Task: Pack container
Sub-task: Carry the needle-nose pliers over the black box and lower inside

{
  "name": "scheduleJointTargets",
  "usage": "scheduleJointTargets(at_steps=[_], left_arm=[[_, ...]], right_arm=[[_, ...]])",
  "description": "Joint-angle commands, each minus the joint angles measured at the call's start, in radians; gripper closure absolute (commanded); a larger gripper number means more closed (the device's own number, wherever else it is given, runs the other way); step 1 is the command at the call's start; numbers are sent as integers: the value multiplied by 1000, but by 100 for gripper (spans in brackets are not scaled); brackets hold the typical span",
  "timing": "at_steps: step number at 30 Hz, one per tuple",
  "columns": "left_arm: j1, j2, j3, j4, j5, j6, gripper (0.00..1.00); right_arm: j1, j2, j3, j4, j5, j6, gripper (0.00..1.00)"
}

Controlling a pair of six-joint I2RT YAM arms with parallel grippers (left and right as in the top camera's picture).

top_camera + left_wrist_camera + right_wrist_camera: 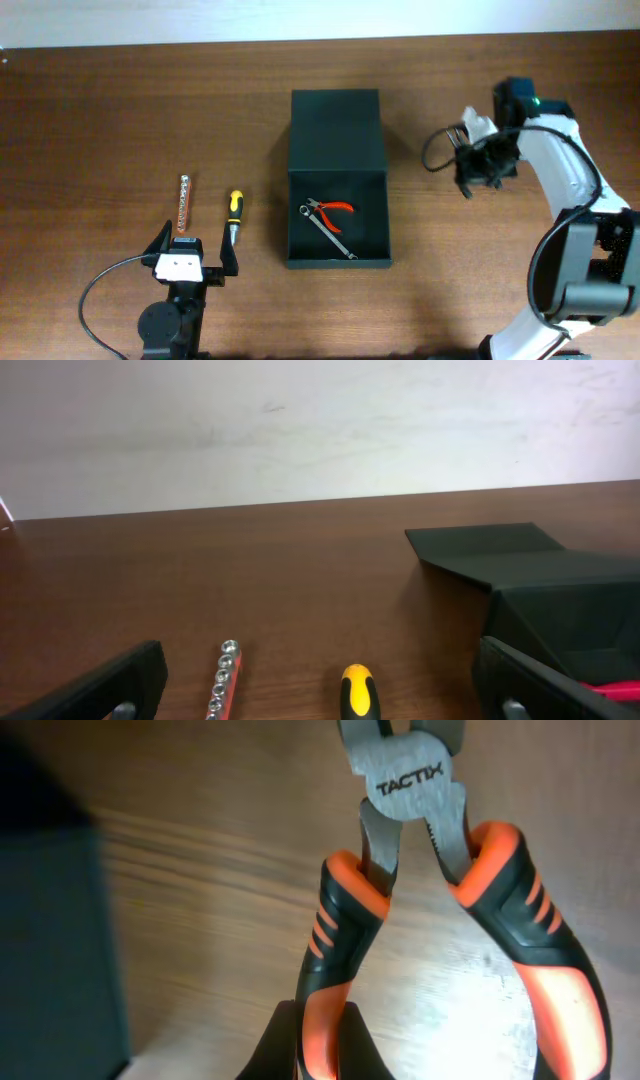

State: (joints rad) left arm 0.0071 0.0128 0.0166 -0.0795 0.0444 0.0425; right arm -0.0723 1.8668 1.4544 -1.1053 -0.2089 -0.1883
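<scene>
The container, a matte black box, lies mid-table with its flap lid folded back; it also shows in the left wrist view, container. Small red-handled pliers and a metal wrench lie inside it. To the right of the box, my right gripper is shut on one handle of orange-and-black pliers over the wood. From overhead these pliers are hidden under the right gripper. My left gripper stands wide open at the front left, holding nothing.
A yellow-and-black screwdriver and a red socket rail lie just ahead of the left gripper, between its fingers' lines. The right arm's cable loops beside the box. A pale wall stands behind the table.
</scene>
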Motion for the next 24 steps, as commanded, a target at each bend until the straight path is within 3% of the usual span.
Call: scheduleJointTargets(at_steps=[1, 10, 17, 24], left_arm=[[2, -8, -8, 0, -7, 15, 1], [2, -8, -8, 0, -7, 15, 1], [2, -8, -8, 0, -7, 15, 1], [2, -8, -8, 0, -7, 15, 1]], right_arm=[[88, -7, 159, -56, -20, -17, 96], [345, -9, 459, -312, -17, -53, 96], [543, -9, 466, -455, -17, -88, 96], [684, -9, 466, -441, -24, -79, 96]])
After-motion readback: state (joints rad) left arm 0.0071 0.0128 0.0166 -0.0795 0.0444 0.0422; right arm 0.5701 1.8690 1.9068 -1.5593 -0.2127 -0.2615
